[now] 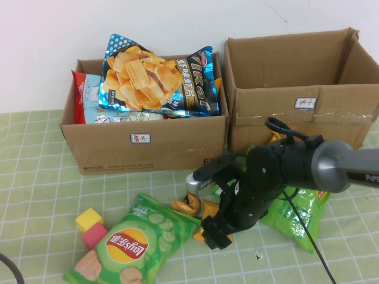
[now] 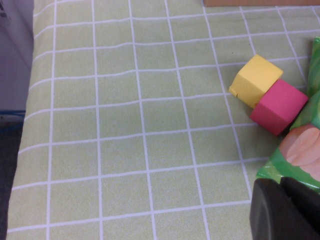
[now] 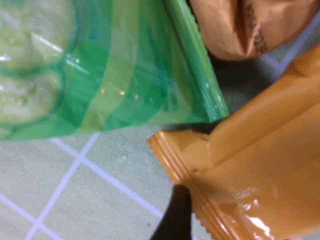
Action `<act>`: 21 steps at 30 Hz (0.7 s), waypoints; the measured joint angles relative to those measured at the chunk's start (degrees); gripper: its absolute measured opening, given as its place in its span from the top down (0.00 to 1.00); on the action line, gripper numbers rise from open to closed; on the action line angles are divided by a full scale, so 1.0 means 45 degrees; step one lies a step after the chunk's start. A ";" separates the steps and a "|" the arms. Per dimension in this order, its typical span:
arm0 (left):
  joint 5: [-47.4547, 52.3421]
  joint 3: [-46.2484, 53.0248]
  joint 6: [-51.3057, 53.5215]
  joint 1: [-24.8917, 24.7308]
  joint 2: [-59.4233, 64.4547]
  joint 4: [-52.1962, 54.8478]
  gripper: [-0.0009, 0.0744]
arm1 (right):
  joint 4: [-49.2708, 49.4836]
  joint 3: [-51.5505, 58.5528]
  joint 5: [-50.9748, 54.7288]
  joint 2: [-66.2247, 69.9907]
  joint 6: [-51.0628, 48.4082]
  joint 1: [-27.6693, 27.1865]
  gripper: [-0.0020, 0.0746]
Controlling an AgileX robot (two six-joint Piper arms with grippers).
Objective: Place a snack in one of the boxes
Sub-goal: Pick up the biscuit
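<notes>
High view: right hand (image 1: 218,232) over orange packet (image 1: 208,208).

An orange snack packet (image 1: 208,208) with a crimped edge lies flat on the green checked tabletop (image 1: 35,177), in front of the two cardboard boxes. The left box (image 1: 148,148) is already full of snack bags; the right box (image 1: 296,65) stands open beside it.

A yellow block (image 1: 89,219) and a pink block (image 1: 95,235) sit touching each other at the lower left of the high view, on a green checked tablecloth (image 1: 35,177) with white grid lines. A white wall (image 1: 53,29) fills the top.
</notes>
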 joint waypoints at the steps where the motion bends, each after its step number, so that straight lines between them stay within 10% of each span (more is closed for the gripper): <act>1: 0.0000 0.0000 0.0000 0.0000 0.0000 0.0000 0.99 | -0.0051 0.0003 -0.0028 0.0000 0.0000 0.0000 0.12; 14: 0.0000 0.0000 0.0000 0.0000 0.0000 0.0000 0.99 | -0.3200 0.0003 0.0664 0.0030 0.2131 0.0000 0.42; 21: 0.0000 0.0000 0.0000 0.0000 0.0000 0.0000 0.99 | -0.3979 0.0003 0.0712 -0.0681 0.3959 0.0000 0.38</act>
